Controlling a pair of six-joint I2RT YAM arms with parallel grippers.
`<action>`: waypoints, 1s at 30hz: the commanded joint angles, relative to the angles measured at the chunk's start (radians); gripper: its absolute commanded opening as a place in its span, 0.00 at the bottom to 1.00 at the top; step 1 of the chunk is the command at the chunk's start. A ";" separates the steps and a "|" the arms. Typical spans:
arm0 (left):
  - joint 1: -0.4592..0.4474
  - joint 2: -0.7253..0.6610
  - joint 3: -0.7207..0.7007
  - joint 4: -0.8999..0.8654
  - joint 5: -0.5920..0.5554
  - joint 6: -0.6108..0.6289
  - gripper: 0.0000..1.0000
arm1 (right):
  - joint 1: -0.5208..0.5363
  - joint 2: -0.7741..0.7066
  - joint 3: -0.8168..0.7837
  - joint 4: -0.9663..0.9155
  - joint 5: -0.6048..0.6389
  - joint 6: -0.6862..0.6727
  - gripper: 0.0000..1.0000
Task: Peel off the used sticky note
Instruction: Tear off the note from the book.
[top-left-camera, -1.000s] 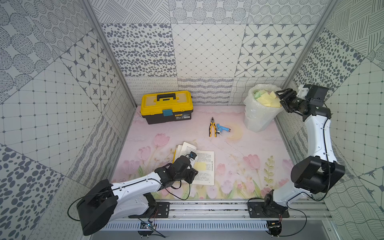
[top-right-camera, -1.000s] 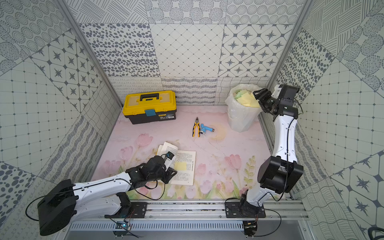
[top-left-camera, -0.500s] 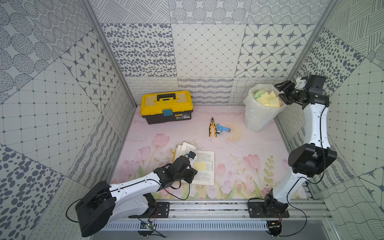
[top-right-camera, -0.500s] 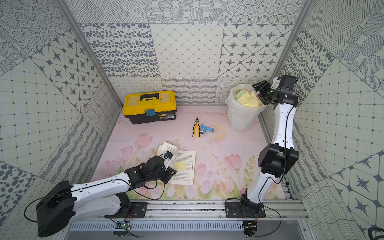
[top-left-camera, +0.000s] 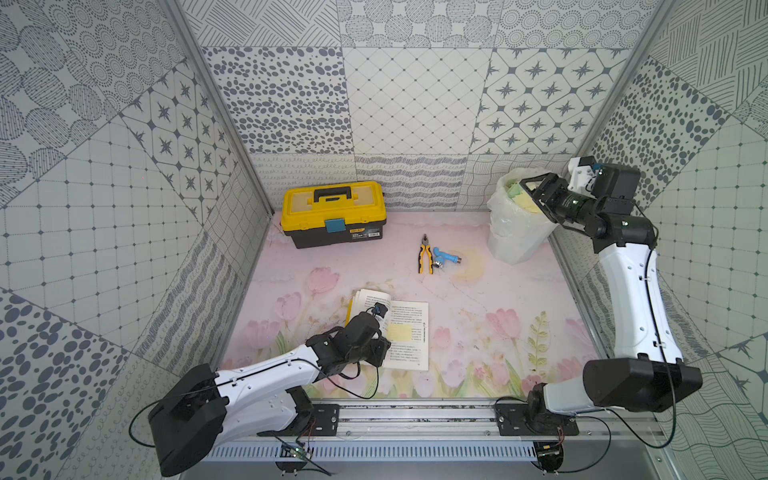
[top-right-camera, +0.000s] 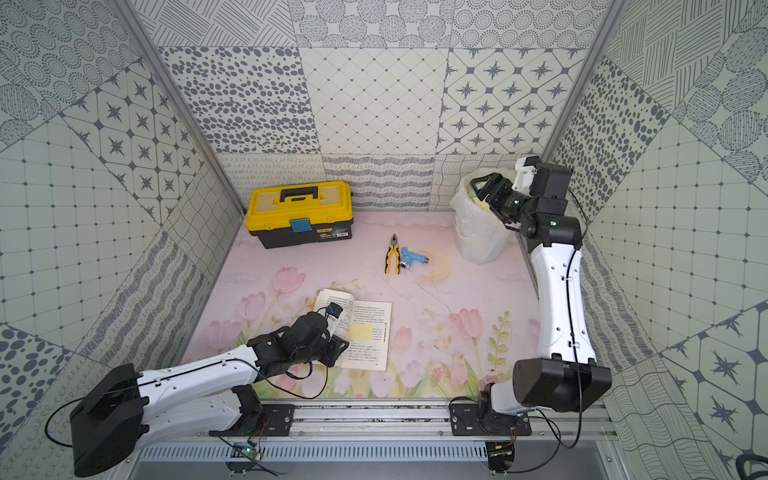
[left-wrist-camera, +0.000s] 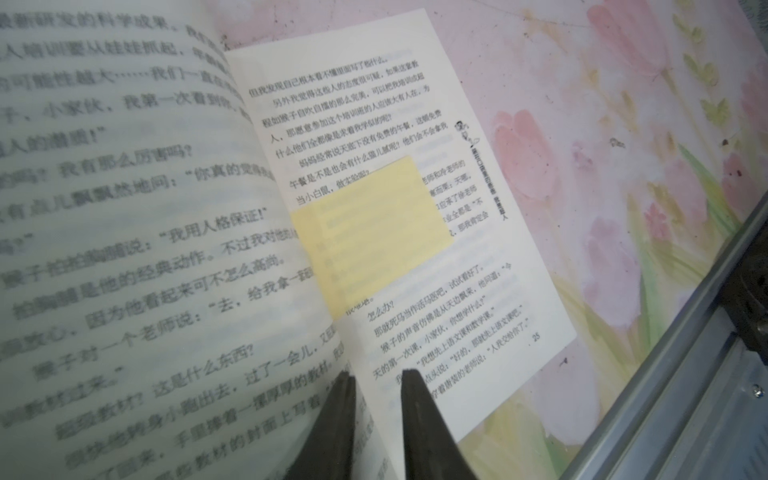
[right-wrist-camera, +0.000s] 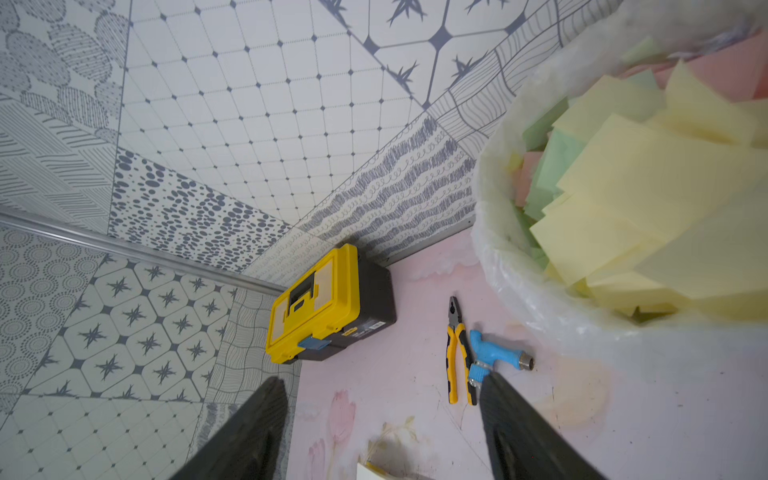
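Left wrist view: left gripper (left-wrist-camera: 376, 376) jaws nearly together, straddling page edge of book (left-wrist-camera: 465, 299), likely bracing it open; actual pinch unclear. Sticky note (left-wrist-camera: 370, 232) just ahead, stuck on page. Right gripper (right-wrist-camera: 382, 378) spread, empty, beside bin (right-wrist-camera: 498, 257), probably for drop-off.

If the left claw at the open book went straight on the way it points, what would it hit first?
Likely the pale yellow rectangular sticky note on the open book's white page, ahead of the left gripper, though depth is unclear.
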 joint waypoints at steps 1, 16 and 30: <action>-0.009 0.047 0.034 -0.106 -0.067 -0.057 0.23 | 0.079 -0.053 -0.117 0.095 0.007 -0.009 0.78; -0.009 0.137 0.057 -0.123 -0.088 -0.081 0.17 | 0.525 -0.158 -0.710 0.322 0.009 0.137 0.73; -0.011 0.077 -0.020 -0.107 -0.053 -0.161 0.13 | 0.771 -0.073 -0.859 0.434 0.044 0.291 0.70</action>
